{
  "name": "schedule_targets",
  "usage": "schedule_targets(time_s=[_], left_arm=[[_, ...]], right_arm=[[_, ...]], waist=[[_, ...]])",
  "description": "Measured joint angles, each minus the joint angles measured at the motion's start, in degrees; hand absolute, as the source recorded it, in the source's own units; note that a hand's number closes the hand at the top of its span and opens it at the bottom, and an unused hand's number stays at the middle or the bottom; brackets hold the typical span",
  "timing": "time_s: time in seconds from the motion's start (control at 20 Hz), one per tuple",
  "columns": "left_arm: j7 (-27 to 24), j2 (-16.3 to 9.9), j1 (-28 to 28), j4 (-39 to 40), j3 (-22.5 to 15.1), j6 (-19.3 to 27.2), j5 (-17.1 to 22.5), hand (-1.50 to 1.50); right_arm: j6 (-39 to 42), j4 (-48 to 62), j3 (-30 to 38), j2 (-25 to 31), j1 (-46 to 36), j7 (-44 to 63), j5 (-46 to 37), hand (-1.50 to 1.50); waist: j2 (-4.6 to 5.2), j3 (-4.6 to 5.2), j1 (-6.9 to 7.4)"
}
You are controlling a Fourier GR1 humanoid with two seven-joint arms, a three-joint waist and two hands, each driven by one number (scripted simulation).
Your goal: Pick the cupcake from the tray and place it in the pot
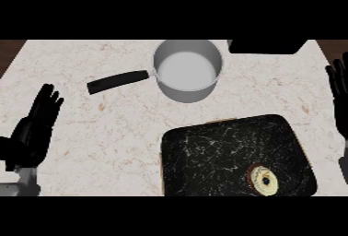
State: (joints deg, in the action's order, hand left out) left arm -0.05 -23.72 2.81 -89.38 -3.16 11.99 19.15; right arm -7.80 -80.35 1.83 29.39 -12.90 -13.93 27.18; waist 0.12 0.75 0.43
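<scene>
Cupcake (263,180) lies near the lower right corner of the black tray (204,156), untouched. Both robot hands, left (31,133) and right (338,87), are open and hold nothing. Risk: fingers could catch the tray rim or knock the pot (185,69) by its handle. On the bench (102,120): one cupcake, one tray, one pot.

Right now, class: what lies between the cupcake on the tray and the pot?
In the head view, only the black tray surface around the cupcake, then a short strip of bare marble counter before the pot. Nothing else stands there.
</scene>
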Motion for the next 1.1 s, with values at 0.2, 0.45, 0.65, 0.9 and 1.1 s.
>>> schedule_targets(time_s=[0.2,0.45,0.65,0.9,1.1], left_arm=[[1.3,0.1,-0.1,2.3,-2.9,-2.6,-1.3,0.0],[3.6,0.5,-1.6,5.3,-7.8,-5.8,-2.6,0.0],[4.9,1.5,-1.9,6.6,-10.2,-7.0,-3.0,0.0],[5.7,2.8,-0.6,8.4,-12.2,-7.9,-4.0,0.0],[6.4,3.3,0.7,8.9,-12.6,-8.6,-4.4,0.0]], right_arm=[[-2.5,-5.2,-7.0,-1.1,4.1,5.5,-4.9,1.5],[-11.3,-6.7,-11.6,2.6,9.4,7.8,-17.8,-1.5],[-24.3,-14.0,-12.7,-3.6,13.9,1.5,-24.8,-1.5],[-33.8,-29.5,-20.1,-7.1,24.4,1.6,-34.7,-1.5],[-34.0,-39.5,-23.3,-2.9,31.9,13.7,-41.4,-1.5]], waist=[[-0.21,-0.37,-1.03],[-0.38,-0.09,-4.23],[-0.87,-0.42,-5.3],[-0.8,-0.48,-4.24],[-0.54,-0.39,-3.18]])
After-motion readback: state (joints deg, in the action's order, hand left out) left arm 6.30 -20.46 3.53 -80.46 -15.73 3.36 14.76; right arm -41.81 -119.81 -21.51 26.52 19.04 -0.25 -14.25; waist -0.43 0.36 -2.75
